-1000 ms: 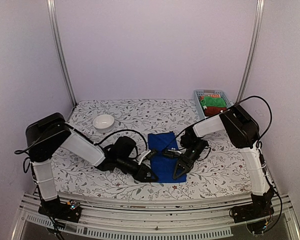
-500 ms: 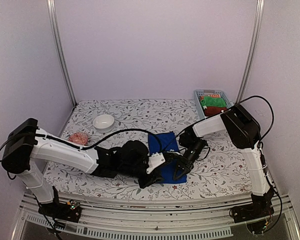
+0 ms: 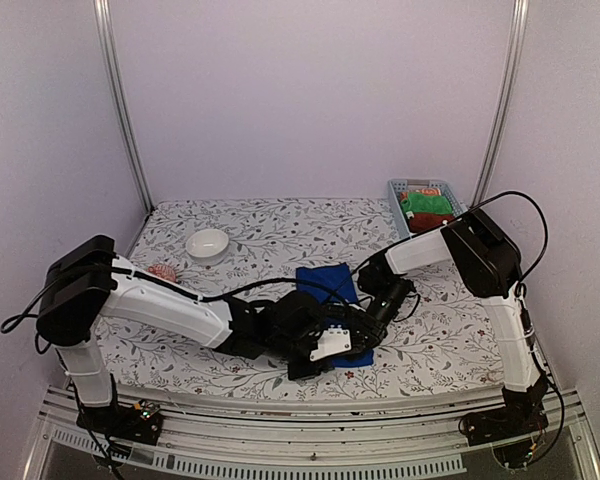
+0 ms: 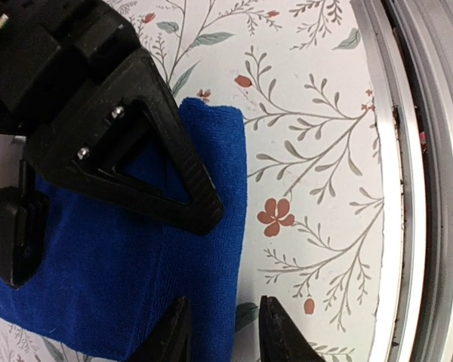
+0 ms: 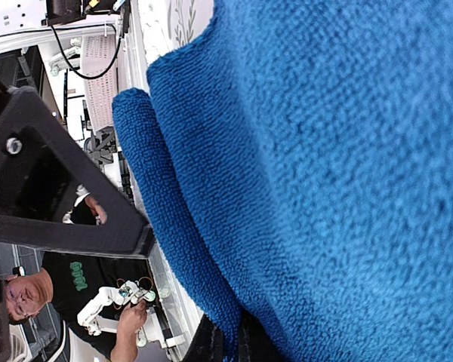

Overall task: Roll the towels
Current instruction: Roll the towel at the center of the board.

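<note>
The royal blue towel lies flat on the floral table, near the front middle. In the left wrist view the blue towel fills the lower left. My left gripper is open and low over the towel's near corner, with one fingertip over the cloth and the other over the table. It also shows in the top view. My right gripper is shut on a raised fold of the blue towel, next to the left gripper. A dark red cloth shows at the near end of the basket.
A blue basket at the back right holds a green cloth and an orange one. A white bowl stands at the back left. A small orange patterned thing lies left of it. The table's metal front rail runs close to the towel.
My left arm has shifted slightly right and turned, keeping its open gripper at the blue towel's near corner. My right gripper has stayed on the towel.
</note>
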You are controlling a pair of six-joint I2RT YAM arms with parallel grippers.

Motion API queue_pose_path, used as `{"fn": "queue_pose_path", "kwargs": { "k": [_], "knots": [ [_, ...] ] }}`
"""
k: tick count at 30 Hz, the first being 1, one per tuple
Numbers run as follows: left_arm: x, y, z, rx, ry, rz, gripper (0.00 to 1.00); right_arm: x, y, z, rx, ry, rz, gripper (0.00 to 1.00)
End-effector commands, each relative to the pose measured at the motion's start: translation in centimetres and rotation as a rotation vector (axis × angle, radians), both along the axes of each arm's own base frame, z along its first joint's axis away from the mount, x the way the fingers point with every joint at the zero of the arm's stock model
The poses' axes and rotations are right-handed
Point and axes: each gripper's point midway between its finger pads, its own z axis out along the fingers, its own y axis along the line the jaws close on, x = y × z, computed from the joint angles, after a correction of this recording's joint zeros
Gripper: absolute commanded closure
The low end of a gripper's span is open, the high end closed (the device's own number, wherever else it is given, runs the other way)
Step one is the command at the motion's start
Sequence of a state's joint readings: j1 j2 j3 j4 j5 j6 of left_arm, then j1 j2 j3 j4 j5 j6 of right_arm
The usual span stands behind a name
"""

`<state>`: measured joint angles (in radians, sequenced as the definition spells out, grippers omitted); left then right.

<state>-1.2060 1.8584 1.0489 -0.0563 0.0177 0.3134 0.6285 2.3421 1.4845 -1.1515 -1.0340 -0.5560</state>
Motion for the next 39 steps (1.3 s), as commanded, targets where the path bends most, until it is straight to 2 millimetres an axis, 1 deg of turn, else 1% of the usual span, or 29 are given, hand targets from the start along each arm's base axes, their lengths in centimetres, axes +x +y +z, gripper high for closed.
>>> {"fn": "queue_pose_path", "kwargs": {
  "k": [1,5,6,7,8,11,14,16,17,19,22,23,27,29,30,31,32,34,35,36,39],
  "knots": [
    [0.4,-0.1,-1.4,0.051,-0.035,-0.008,0.65,-0.3,-2.0,-5.4,-0.128,-0.089,0.074,0.96],
    [1.2,0.6,-3.3,0.112,-0.069,0.016,0.62,-0.5,-2.0,-5.3,-0.124,-0.081,0.075,0.96],
    [1.3,0.8,-3.5,0.121,-0.076,0.021,0.62,-0.5,-2.0,-5.3,-0.122,-0.08,0.075,0.96],
    [1.4,1.0,-4.3,0.143,-0.079,0.025,0.62,-0.5,-1.9,-5.2,-0.117,-0.078,0.074,0.96],
    [1.5,1.4,-5.2,0.168,-0.081,0.028,0.62,-0.5,-1.9,-5.1,-0.113,-0.076,0.073,0.96],
    [1.5,2.2,-6.4,0.216,-0.093,0.025,0.63,-0.6,-1.8,-4.7,-0.102,-0.07,0.071,0.95],
    [0.9,3.1,-7.8,0.277,-0.08,0.018,0.69,-0.4,-1.6,-3.6,-0.075,-0.074,0.072,0.9],
    [0.5,3.5,-8.5,0.305,-0.067,0.013,0.78,0.2,-1.7,-2.4,-0.062,-0.113,0.075,0.83],
    [0.2,3.7,-8.8,0.315,-0.059,0.011,0.82,0.9,-1.8,-1.4,-0.052,-0.155,0.069,0.78],
    [-0.5,3.9,-9.0,0.323,-0.022,0.012,0.89,2.1,-2.4,-0.2,-0.06,-0.211,0.048,0.7],
    [-1.6,4.0,-9.0,0.331,0.04,0.024,0.98,4.0,-3.7,2.1,-0.058,-0.284,0.004,0.66],
    [-1.9,4.0,-8.9,0.329,0.064,0.038,1.0,4.7,-4.2,3.2,-0.055,-0.328,-0.011,0.66],
    [-3.1,3.6,-7.6,0.287,0.175,0.083,1.0,6.9,-6.1,6.0,-0.04,-0.536,-0.065,0.64],
    [-3.5,3.2,-7.0,0.264,0.241,0.113,1.0,7.5,-6.6,7.4,-0.014,-0.655,-0.094,0.66],
    [-3.9,2.9,-6.9,0.255,0.291,0.122,1.0,7.8,-6.6,8.3,0.016,-0.73,-0.102,0.67],
    [-4.1,2.6,-6.7,0.243,0.345,0.139,1.0,7.2,-7.0,8.6,0.025,-0.777,-0.093,0.67],
    [-4.1,2.4,-6.6,0.234,0.398,0.162,1.0,7.2,-6.9,9.1,0.053,-0.855,-0.091,0.68],
    [-4.3,2.1,-6.6,0.22,0.526,0.213,1.0,6.4,-7.0,10.0,0.098,-0.974,-0.07,0.68],
    [-4.4,1.9,-6.5,0.212,0.598,0.229,1.0,5.5,-6.8,10.1,0.122,-1.019,-0.042,0.68],
    [-4.3,1.8,-6.4,0.201,0.653,0.255,1.0,4.5,-6.8,9.8,0.137,-1.053,-0.014,0.68],
    [-3.3,1.5,-5.7,0.142,0.793,0.329,1.0,2.1,-5.6,10.1,0.193,-1.153,0.075,0.66]
  ]
}}
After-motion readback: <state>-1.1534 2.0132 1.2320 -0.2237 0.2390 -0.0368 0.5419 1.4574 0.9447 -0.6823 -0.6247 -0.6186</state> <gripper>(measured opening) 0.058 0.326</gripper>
